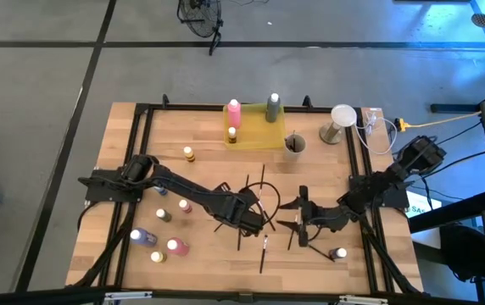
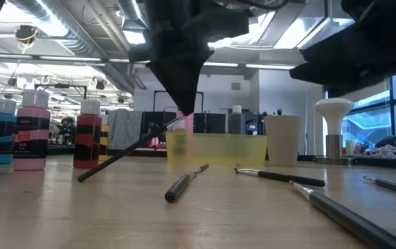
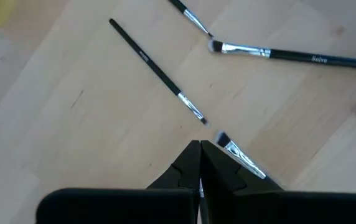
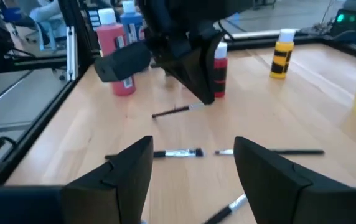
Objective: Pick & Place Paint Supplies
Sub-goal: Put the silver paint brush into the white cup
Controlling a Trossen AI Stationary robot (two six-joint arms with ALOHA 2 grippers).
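Several thin dark paintbrushes (image 1: 264,241) lie scattered on the middle of the wooden table. My left gripper (image 1: 258,222) hangs over them, pointing down, shut on one paintbrush (image 2: 129,152). My right gripper (image 1: 297,219) is just to its right, nearly level and open. Nothing is between its fingers; two brushes (image 4: 178,152) lie on the table beyond them. Paint bottles (image 1: 176,246) stand at the table's left, and one small bottle (image 1: 338,252) at the near right. A pink bottle (image 1: 233,112) and a grey bottle (image 1: 274,106) stand in the yellow tray (image 1: 259,135). My left gripper pinches the paintbrush at its silver ferrule end (image 2: 176,123), between the very tips of its two fingers, coming from above. The brush slants down from the fingers. Its dark handle end (image 2: 82,178) is low at the table; whether it rests there I cannot tell.
A grey-beige cup (image 1: 294,144) with brushes in it stands right of the tray. A white mushroom-shaped object (image 1: 342,119) and cables sit at the far right corner. A black frame (image 1: 136,161) rims the table. Bare wood lies near the front edge.
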